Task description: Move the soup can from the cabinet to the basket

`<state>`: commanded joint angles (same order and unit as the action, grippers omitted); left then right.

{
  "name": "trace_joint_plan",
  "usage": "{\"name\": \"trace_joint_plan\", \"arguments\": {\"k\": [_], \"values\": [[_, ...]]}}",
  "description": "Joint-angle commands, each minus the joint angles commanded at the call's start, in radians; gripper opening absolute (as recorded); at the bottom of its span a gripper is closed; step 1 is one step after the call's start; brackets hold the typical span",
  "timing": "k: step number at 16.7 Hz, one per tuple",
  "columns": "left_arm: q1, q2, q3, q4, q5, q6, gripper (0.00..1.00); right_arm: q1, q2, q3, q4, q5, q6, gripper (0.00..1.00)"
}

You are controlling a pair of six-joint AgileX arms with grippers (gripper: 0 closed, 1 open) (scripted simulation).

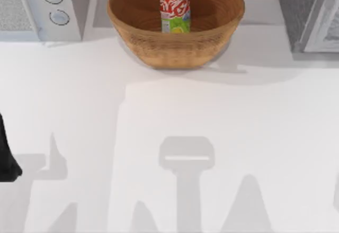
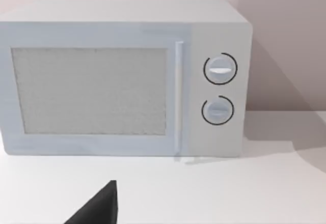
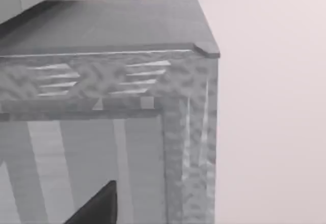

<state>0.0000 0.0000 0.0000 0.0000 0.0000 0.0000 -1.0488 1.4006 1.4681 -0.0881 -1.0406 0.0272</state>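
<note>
Soup can (image 1: pixel 175 9) stands upright inside the basket (image 1: pixel 159 45) at 12 o'clock on the counter (image 1: pixel 169 137), so I judge the move done. Left arm parked at 9 o'clock; I can't tell either gripper's state.

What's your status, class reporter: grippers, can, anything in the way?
Left arm parked at table's left edge. Soup can upright inside basket. No obstruction near basket.
</note>
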Motion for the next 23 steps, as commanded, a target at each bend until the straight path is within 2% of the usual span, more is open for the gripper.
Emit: {"name": "trace_joint_plan", "arguments": {"k": [3, 6, 12, 14, 18, 23], "values": [[0.0, 0.0, 0.0, 0.0, 0.0, 0.0, 1.0, 0.004, -0.036, 0.168, -0.185, 0.004, 0.001, 1.0], [0.0, 0.0, 0.0, 0.0, 0.0, 0.0, 1.0, 0.007, -0.058, 0.261, -0.282, 0.008, 0.001, 1.0], [0.0, 0.0, 0.0, 0.0, 0.0, 0.0, 1.0, 0.007, -0.06, 0.274, -0.292, 0.009, 0.001, 1.0], [0.0, 0.0, 0.0, 0.0, 0.0, 0.0, 1.0, 0.036, -0.059, 0.279, -0.293, 0.039, 0.001, 1.0], [0.0, 0.0, 0.0, 0.0, 0.0, 0.0, 1.0, 0.217, -0.051, 0.3, -0.304, 0.221, -0.002, 1.0], [0.0, 0.0, 0.0, 0.0, 0.0, 0.0, 1.0, 0.64, -0.048, 0.312, -0.325, 0.641, -0.004, 1.0]]}}
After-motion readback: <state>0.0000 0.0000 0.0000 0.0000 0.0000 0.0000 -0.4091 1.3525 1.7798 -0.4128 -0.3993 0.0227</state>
